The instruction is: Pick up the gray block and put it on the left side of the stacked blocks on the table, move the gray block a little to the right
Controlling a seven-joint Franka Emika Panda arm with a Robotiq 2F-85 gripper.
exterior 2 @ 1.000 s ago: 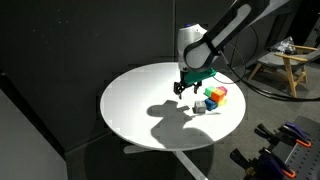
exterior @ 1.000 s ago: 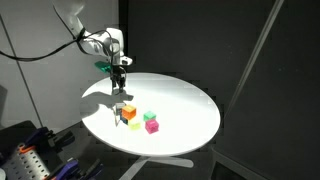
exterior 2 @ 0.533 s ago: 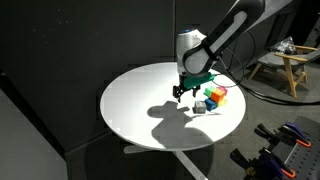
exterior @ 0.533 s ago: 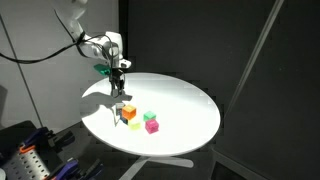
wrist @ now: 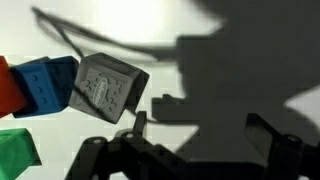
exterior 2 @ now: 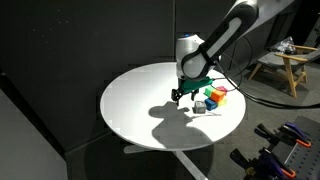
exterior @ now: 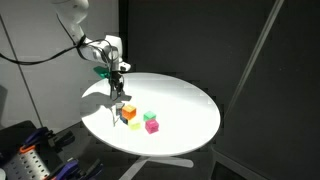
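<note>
Pincer [exterior: 119,90] of black metal, two-fingered, hangs point-down from the white jointed Panda arm [exterior: 100,47], just above the table top near its edge. Its jaws stand apart and hold nothing. In the wrist view [wrist: 200,140] both dark fingers [wrist: 262,130] are spread over bare white surface and over the pincer's own broad dark shadow [wrist: 240,70].

Beneath it stands the large round table with a plain white top [exterior 2: 135,100].

On that top the stacked blocks [exterior: 150,125], small bright cubes of orange, yellow, green and magenta, sit close together in an exterior view. In another they show as a tight cluster [exterior 2: 214,95] just beside the pincer.

Much the same size as the others is the dull gray block, a little cube [exterior 2: 199,106]. It rests on the table at the edge of the cluster that faces the pincer. In the wrist view it lies turned corner-on [wrist: 105,88], touching a blue cube [wrist: 45,85] on one side. It is just ahead of one fingertip and outside the gap between the fingers.
</note>
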